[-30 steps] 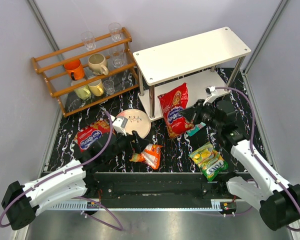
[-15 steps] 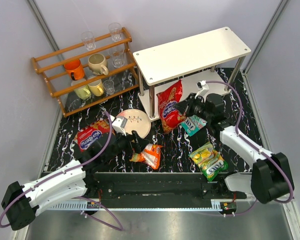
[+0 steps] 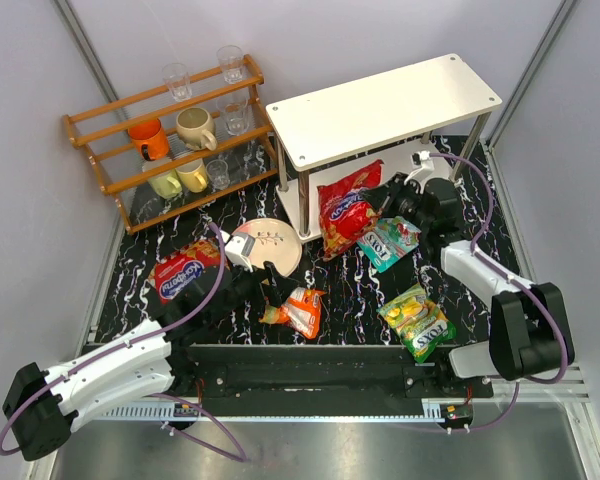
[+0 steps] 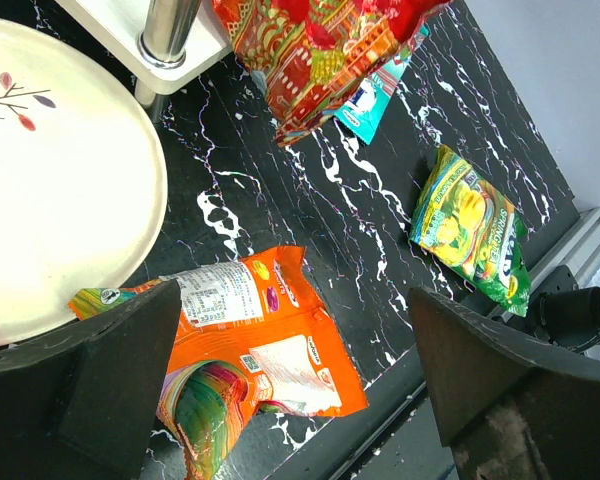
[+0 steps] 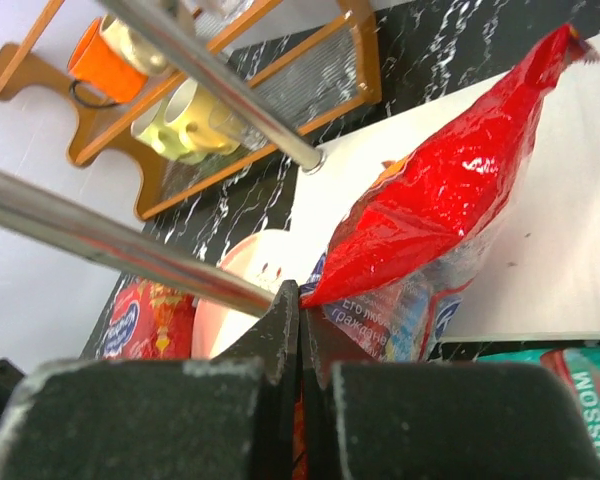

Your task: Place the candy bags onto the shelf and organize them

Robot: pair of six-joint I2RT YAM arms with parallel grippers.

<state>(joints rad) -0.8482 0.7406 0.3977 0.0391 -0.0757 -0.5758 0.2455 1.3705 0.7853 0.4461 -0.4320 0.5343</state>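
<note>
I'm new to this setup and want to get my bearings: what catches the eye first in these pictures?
A large red candy bag, pinched in the shut right gripper, is tilted in under the top of the white shelf, over its lower tier. Near the front, the open left gripper hovers over a small orange candy bag beside a white plate.

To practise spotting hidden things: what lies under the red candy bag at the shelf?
The shelf's lower tier and part of the teal bag show at its edges; what lies further beneath is covered.
</note>
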